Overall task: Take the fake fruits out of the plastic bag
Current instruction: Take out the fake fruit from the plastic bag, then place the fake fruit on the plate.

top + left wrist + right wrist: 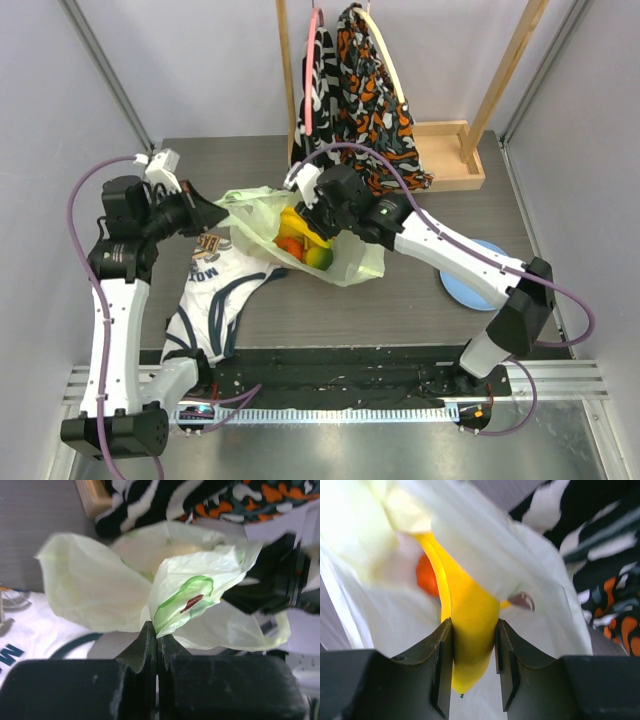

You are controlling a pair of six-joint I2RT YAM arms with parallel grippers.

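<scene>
2 grippers split the job: the left gripper (156, 639) pinches the rim of the plastic bag (95, 590), holding its mouth open on the table (400, 320), so the right gripper (472, 630), reaching inside, can clamp the yellow banana (470, 600). The other fake fruits (312, 255) lie within.

White striped garment (212, 300), patterned cloths (365, 100) on wooden rack (455, 152) — blue plate (462, 290)

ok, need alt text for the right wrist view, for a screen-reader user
Close up, the right gripper is shut on a curved glossy yellow plastic banana, with the translucent pale yellow-green plastic bag above and on both sides. An orange-red round fruit shows behind the banana at left. A black, white and orange patterned cloth fills the right edge.
</scene>
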